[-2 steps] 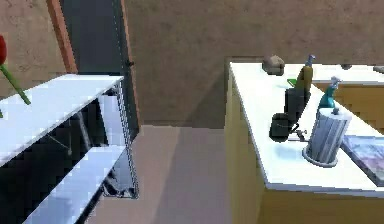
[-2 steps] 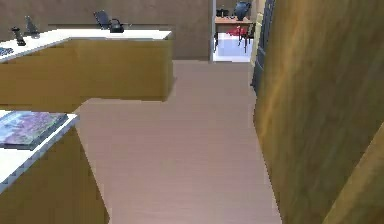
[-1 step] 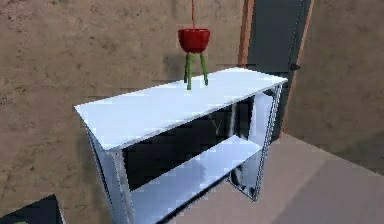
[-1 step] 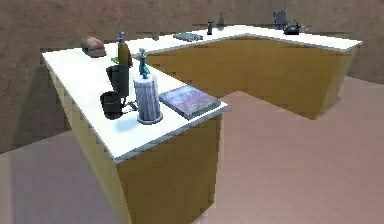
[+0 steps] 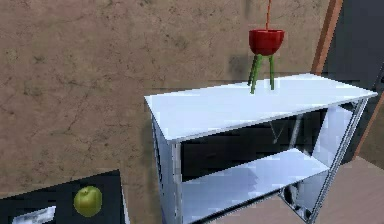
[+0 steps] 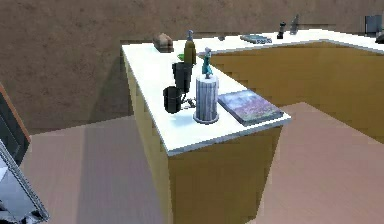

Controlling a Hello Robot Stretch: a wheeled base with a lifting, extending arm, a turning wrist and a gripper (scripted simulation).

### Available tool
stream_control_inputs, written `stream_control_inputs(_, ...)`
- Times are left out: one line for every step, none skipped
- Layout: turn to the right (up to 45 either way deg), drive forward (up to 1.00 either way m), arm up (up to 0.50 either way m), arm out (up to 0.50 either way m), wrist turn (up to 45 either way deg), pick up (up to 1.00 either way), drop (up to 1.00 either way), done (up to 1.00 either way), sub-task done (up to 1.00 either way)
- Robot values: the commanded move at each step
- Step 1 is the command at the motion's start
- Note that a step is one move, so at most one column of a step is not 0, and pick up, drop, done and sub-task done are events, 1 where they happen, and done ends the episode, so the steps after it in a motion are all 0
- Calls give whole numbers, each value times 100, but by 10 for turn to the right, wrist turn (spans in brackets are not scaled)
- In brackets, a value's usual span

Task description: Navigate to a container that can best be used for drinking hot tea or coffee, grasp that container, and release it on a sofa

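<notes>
Here, you have a small dark mug (image 6: 171, 99) on the white-topped yellow counter (image 6: 148, 72), just beside a white upright roll (image 6: 206, 100) and a flat purple-blue book (image 6: 250, 106).

No text, label, number or sign could be read. The cover of the book (image 6: 250, 106), at the near right end of the counter (image 6: 150, 70), bore markings too small to make out.

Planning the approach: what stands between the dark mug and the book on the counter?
A white cylinder stands between the dark mug and the book, seen in the arm side view.
</notes>
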Motion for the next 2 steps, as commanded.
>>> stream_control_inputs(0, 0, 50, 0, 0, 0, 0, 0, 0)
stream_control_inputs(0, 0, 38, 0, 0, 0, 0, 0, 0)
